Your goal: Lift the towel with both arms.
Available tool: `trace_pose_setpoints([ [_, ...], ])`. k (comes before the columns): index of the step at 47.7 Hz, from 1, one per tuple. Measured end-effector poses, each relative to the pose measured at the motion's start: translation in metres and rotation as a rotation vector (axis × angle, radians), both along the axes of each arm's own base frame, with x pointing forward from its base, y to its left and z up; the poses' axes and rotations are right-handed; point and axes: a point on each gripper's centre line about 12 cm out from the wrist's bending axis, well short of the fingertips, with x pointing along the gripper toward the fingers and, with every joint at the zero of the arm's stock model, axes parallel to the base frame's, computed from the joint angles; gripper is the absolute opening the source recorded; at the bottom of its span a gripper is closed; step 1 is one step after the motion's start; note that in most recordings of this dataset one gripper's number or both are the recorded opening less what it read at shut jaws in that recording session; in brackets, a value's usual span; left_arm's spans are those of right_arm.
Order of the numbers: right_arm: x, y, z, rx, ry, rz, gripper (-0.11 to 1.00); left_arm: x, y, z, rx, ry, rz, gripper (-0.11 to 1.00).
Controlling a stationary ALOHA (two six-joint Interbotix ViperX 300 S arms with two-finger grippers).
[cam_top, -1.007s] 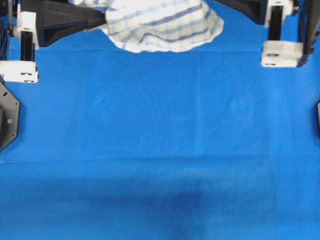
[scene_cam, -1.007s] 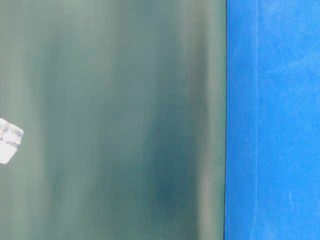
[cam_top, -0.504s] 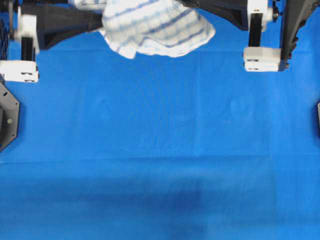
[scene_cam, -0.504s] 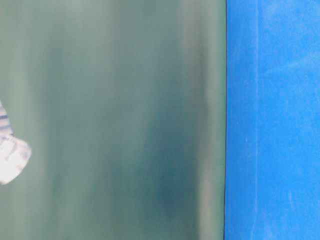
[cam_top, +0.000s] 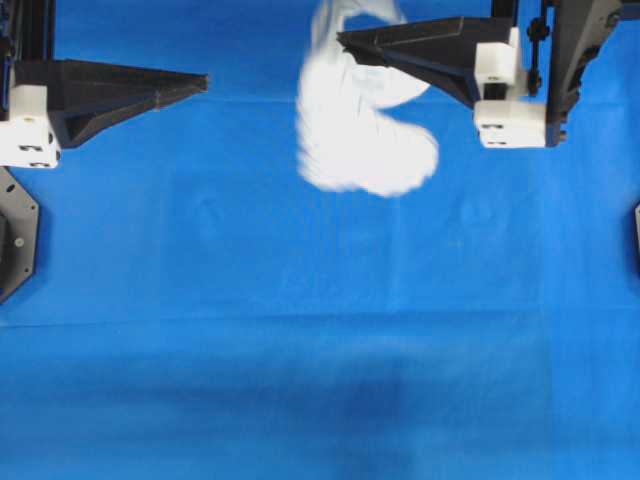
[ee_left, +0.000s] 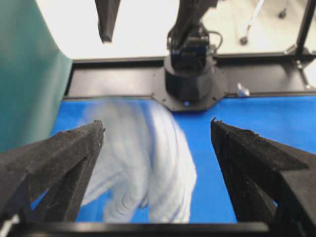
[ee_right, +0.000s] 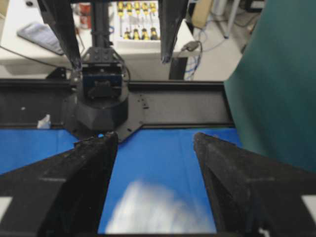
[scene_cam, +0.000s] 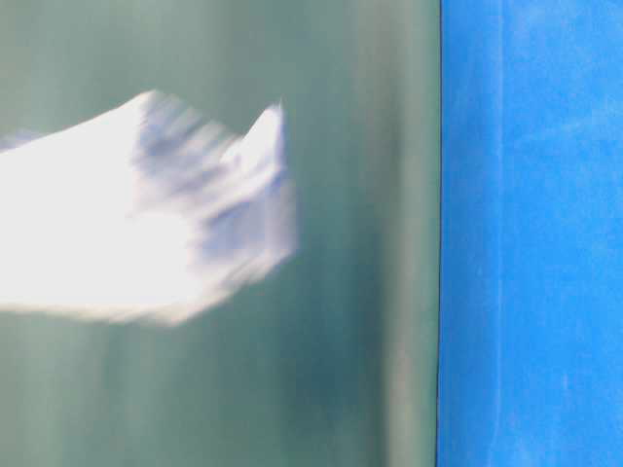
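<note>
the towel [cam_top: 365, 130] shows as a motion-blurred smear over the blue bench [cam_top: 300, 350], gripped by nothing: left pincer [ee_left: 157, 136] and right pincer [ee_right: 154, 140] both stand spread, empty.

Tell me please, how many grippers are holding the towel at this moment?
0. The left gripper and the right gripper are both open with nothing between their fingers. The towel is a motion-blurred shape, apparently dropping free over the blue cloth.
</note>
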Motion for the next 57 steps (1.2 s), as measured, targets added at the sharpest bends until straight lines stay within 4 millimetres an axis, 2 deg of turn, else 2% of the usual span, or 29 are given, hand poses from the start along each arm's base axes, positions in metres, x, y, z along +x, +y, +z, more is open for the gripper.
trace_pose_setpoints([
  [6,0.0,0.0,-0.006,0.009,0.031,-0.006,0.65,0.004,0.0,-0.021,-0.005,0.05,-0.001,0.93],
  [11,0.003,-0.001,-0.029,0.023,0.098,-0.013,0.65,0.01,0.0,-0.049,-0.02,0.1,0.001,0.93],
  [20,0.008,-0.001,-0.096,0.078,0.251,-0.028,0.65,0.026,-0.001,-0.115,-0.057,0.172,0.002,0.93],
  [30,0.003,0.002,-0.173,0.134,0.348,-0.032,0.65,0.041,0.0,-0.18,-0.074,0.212,0.009,0.93],
  [47,-0.026,0.006,-0.269,0.213,0.474,-0.048,0.65,0.077,0.001,-0.263,-0.081,0.319,0.011,0.93],
  [57,-0.05,0.007,-0.322,0.249,0.561,-0.065,0.65,0.098,-0.001,-0.328,-0.084,0.425,0.009,0.93],
])
